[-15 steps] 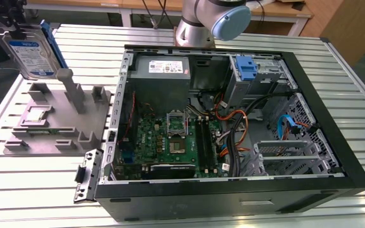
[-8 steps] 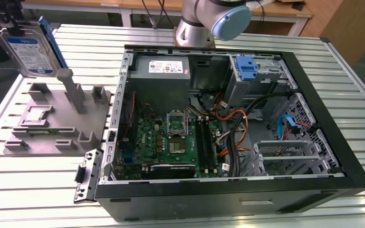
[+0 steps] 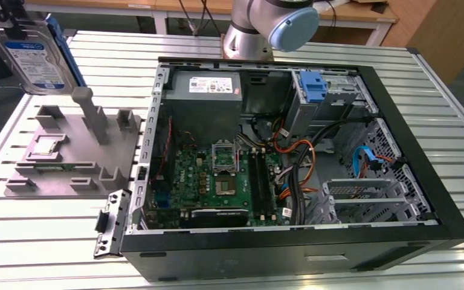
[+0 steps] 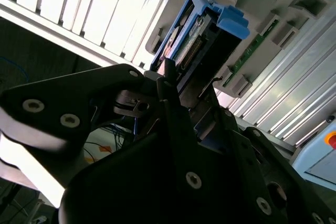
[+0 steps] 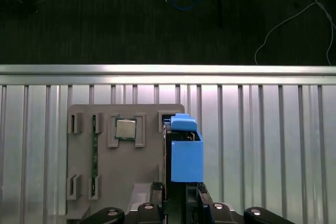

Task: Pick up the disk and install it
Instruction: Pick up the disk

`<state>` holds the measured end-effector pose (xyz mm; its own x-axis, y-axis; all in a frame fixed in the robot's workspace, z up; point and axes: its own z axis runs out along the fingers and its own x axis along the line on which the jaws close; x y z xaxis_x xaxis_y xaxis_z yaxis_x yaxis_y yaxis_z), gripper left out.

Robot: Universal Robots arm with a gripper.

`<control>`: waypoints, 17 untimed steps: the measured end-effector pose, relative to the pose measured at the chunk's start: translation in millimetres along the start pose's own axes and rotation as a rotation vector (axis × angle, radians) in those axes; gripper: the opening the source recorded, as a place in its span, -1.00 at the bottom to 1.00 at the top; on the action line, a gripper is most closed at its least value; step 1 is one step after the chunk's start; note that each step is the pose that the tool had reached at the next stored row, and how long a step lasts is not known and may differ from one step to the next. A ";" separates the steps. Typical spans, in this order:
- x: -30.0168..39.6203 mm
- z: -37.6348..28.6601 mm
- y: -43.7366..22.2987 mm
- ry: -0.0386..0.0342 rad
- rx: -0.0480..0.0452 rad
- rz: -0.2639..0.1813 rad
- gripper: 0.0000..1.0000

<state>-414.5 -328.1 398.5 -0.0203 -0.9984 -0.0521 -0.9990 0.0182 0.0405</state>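
The gripper [image 3: 22,27] was closed on the disk [image 3: 34,57], gripping its upper end and holding it off the table at the exterior view's left. The disk hung upright, with its white-and-blue label turned to that camera and the blue bracket showing along its edge. It was above the grey fixture [image 3: 70,151], which lay on the slatted table [image 3: 46,235]. Its lower edge came near the top of the fixture's tall post [image 3: 87,115]; whether the two touched could not be told. In the second wrist view the dark fingers [image 4: 170,85] pressed on the disk [image 4: 202,30] from both sides, with no gap to be seen, and the blue bracket stuck out at the far end. In the first wrist view the disk [image 5: 186,156] was seen end-on over the fixture's [image 5: 84,156] edge. A square chip [image 5: 125,128] sat in one of the fixture's pockets and a green strip [image 5: 95,153] in a slot beside it. Beyond the table's rim was a dark floor [image 5: 105,19] with loose cables. To the exterior view's right of the fixture, just beside it, the open case [image 3: 296,248] lay on its side. Inside it were the green board [image 3: 215,175], the grey supply box [image 3: 208,84] at the far wall, and a blue-handled bay [image 3: 313,87] in the far corner. The disk was well apart from that bay and outside the case. The arm's [image 3: 268,27] base joint stood behind the case.
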 end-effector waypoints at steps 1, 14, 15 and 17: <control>0.0 0.0 0.0 0.0000 0.0000 0.000 -0.30; -0.2 -4.6 0.1 -0.0009 -0.0001 0.000 -0.30; -0.3 -4.6 0.1 -0.0012 -0.0001 0.000 -0.30; -0.3 -4.7 0.1 -0.0017 -0.0002 0.000 -0.30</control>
<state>-414.4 -328.0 403.2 -0.0204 -0.9983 -0.0538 -0.9990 0.0182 0.0408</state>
